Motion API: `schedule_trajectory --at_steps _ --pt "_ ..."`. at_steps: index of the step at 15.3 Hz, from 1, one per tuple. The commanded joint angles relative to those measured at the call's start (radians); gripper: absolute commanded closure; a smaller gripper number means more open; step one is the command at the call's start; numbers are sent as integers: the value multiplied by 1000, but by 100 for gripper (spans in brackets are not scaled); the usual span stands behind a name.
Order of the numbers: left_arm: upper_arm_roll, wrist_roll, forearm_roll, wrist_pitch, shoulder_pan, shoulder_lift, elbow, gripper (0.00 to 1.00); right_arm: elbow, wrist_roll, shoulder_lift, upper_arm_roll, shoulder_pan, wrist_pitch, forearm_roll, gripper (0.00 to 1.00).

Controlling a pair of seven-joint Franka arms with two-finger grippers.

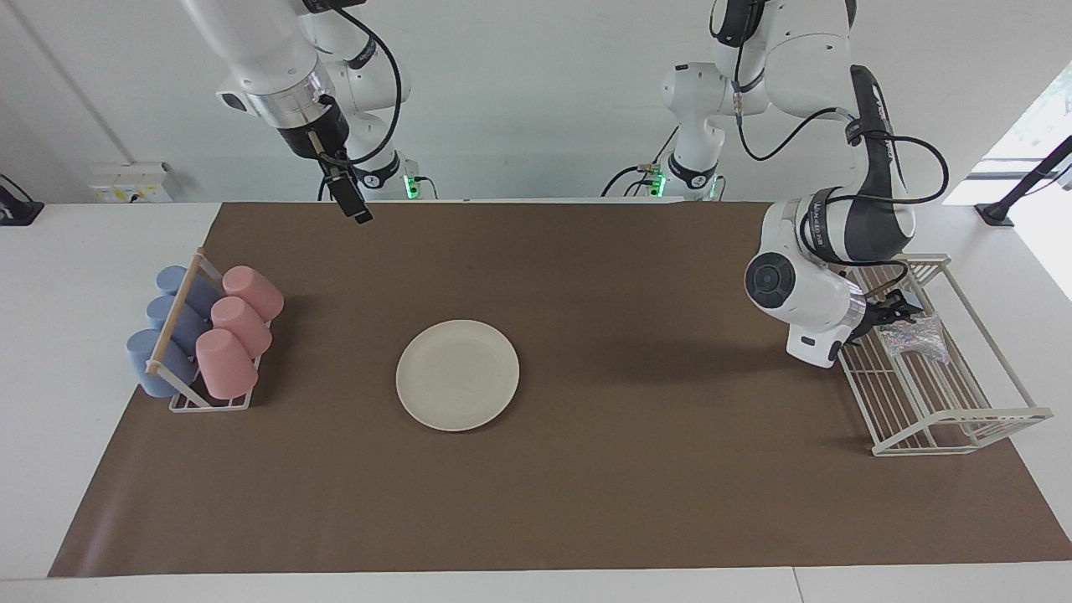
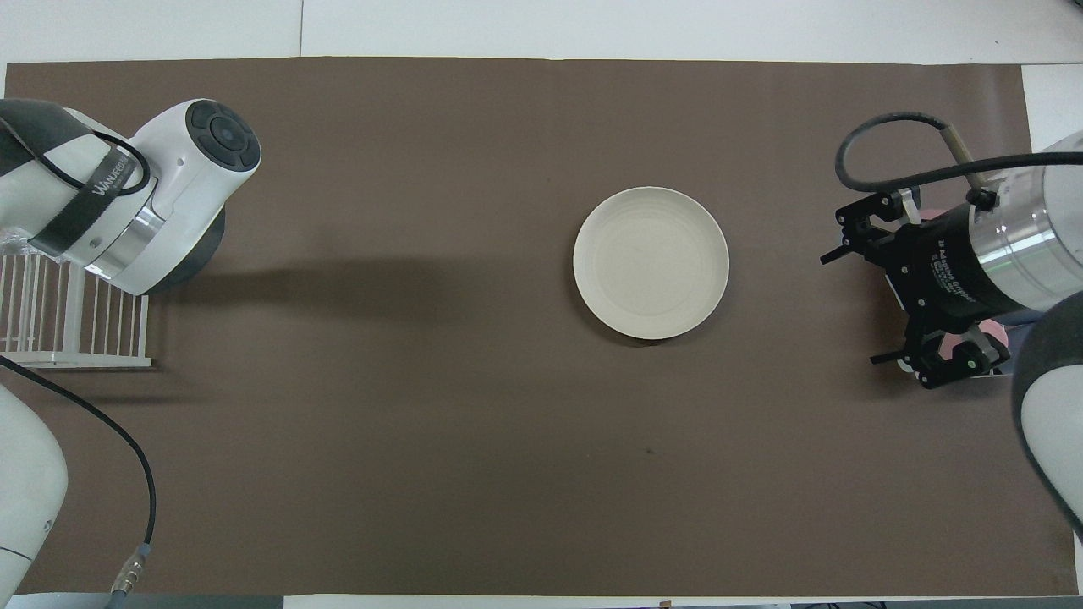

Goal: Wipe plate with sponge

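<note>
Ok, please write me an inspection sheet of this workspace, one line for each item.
Surface: brown mat covers the table.
Job's things: plate lies bare mid-mat; sponge in the white wire rack at the left arm's end.
Clutter: rack of blue and pink cups at the right arm's end.
End effectors: left end effector at the sponge; right end effector waits, raised.
Cables: black cables run along both arms.
Surroundings: white wall with a small box on it, and a window.

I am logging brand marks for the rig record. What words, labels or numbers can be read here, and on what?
"WANFEOB": roughly so, partly blurred, on the black strap around the left arm's wrist.
White print on the right gripper's black mount: too small to read.
Plate, sponge, cups: no text visible.
</note>
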Motion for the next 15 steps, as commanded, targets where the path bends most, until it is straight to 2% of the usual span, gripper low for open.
schedule_trajectory --at_steps 1,4,12,13,15 --pt "9 -18 22 -18 -14 -17 -14 45 -30 32 -26 5 1 -1 9 0" --pt "9 -15 22 -30 -14 -16 0 100 -31 29 -26 4 -13 -3 9 0" --pt "4 4 5 -17 -4 -46 18 100 -42 42 -31 5 1 14 7 0" --pt "4 27 -10 -18 -4 -59 24 100 -48 48 -36 5 3 16 7 0" --pt "9 127 -126 -38 -4 -91 88 100 -60 47 -39 5 1 13 7 0"
